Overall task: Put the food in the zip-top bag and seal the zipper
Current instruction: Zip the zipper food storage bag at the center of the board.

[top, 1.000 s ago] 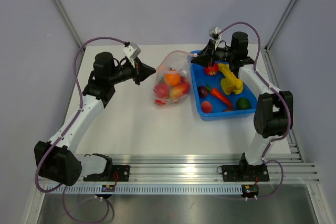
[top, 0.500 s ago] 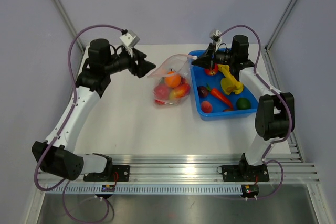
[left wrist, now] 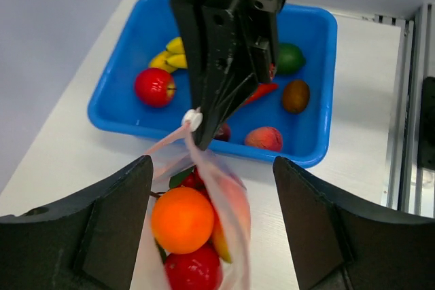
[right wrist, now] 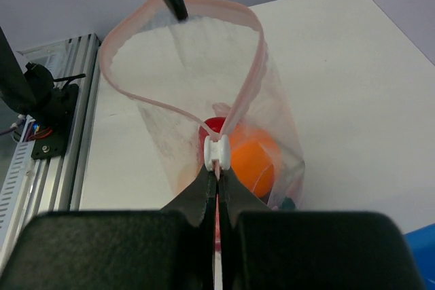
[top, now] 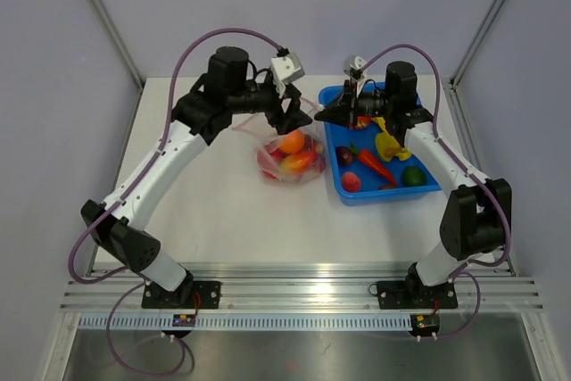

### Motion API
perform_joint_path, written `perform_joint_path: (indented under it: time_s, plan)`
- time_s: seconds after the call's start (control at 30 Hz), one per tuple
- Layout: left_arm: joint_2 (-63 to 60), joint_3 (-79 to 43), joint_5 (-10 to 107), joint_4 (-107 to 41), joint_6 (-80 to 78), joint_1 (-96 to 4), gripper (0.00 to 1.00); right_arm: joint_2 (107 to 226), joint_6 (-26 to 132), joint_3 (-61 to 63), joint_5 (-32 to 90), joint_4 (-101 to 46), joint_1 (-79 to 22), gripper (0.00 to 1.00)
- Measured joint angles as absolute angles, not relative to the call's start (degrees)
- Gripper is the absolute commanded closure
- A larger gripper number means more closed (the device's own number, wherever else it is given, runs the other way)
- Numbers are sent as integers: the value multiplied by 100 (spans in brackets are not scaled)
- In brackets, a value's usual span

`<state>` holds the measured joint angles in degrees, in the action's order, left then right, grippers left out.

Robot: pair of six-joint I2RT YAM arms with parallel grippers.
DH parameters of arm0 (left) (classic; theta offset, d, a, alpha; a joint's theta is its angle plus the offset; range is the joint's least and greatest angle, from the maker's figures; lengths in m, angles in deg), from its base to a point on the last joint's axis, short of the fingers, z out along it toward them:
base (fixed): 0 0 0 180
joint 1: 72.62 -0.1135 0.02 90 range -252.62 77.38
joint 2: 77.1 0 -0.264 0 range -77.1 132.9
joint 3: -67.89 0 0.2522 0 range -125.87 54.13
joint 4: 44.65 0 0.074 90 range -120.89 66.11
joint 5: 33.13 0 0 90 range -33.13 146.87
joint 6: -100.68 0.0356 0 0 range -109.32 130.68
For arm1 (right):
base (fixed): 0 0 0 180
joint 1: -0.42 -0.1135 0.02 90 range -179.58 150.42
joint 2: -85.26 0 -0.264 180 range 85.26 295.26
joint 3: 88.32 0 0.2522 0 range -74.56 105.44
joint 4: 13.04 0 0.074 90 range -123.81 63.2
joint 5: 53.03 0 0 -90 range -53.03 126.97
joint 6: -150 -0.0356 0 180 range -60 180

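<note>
The zip-top bag (top: 290,160) lies left of the blue tray, and its mouth stands open in a loop. An orange (left wrist: 182,219) and red food (left wrist: 196,269) sit inside it. My right gripper (right wrist: 217,168) is shut on the pink zipper (right wrist: 243,100) just behind the white slider (right wrist: 217,151); from above, the right gripper (top: 321,114) reaches in from the tray side. My left gripper (left wrist: 212,165) is open and straddles the bag from above without touching it. In the top view the left gripper (top: 296,113) is over the bag's mouth. More food lies in the tray: a banana (top: 390,142) and a carrot (top: 375,165).
The blue tray (top: 428,186) sits right of the bag and also holds a lime (top: 412,176), a red apple (left wrist: 154,86) and a peach (left wrist: 264,138). Grey walls close in the back and sides. The aluminium rail (top: 294,296) runs along the near edge.
The left gripper let go of the bag's left edge, opened, and swung right to above the bag. The right gripper shut on the zipper end and shifted slightly left.
</note>
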<state>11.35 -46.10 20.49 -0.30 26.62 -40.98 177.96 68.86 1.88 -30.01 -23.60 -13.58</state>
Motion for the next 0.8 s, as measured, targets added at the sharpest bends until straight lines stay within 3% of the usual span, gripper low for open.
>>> perform_joint_path:
  time_s: [0.67, 0.8]
  plan:
    - [2044, -4852, 1828, -85, 3381, -3722, 44, 17318, 7861, 188, -3160, -3888, -1384, 100]
    - [2230, -5034, 1631, 42, 3445, -3722, 60, 17300, 7933, 188, -3156, -4000, -1382, 100]
